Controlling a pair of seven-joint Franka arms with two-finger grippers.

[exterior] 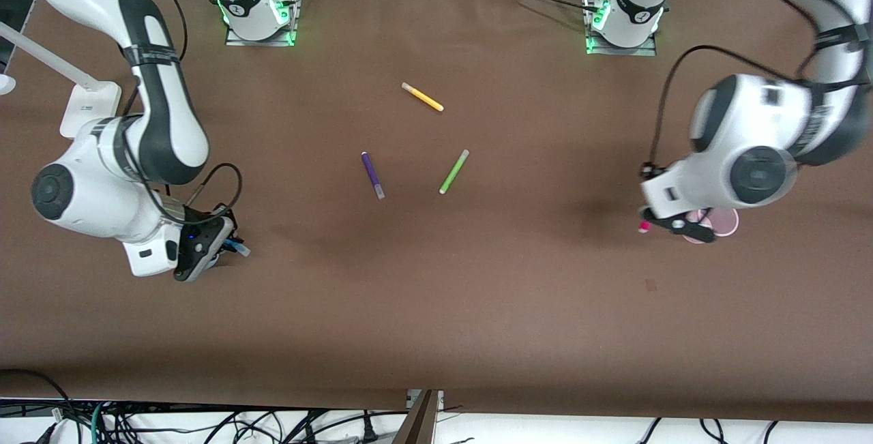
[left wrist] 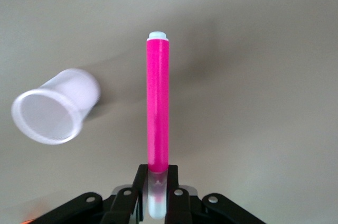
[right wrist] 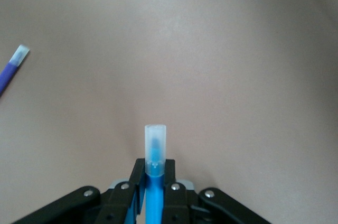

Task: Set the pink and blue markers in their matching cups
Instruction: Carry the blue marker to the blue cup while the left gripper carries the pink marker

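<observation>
**Both markers gripped, neither yet in a cup**

Nearest the front camera, the right gripper [exterior: 228, 245] is closed on the blue marker [right wrist: 155, 152], pinched just below its pale cap so the cap end sticks out past the fingertips; no blue cup is seen. The left gripper [exterior: 672, 224] is clamped on the pink marker [left wrist: 158, 108] at its cap end, barrel projecting clear, apparently for lowering into the pink cup [left wrist: 53, 106] just beside it. Purple [exterior: 372, 174], green [exterior: 453, 171] and yellow [exterior: 422, 97] pens are left mid-table.

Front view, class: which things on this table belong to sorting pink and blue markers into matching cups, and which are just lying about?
Job:
pink marker, in left end effector
blue marker, in right end effector
pink cup

Lying about:
yellow pen
purple pen
green pen
</observation>
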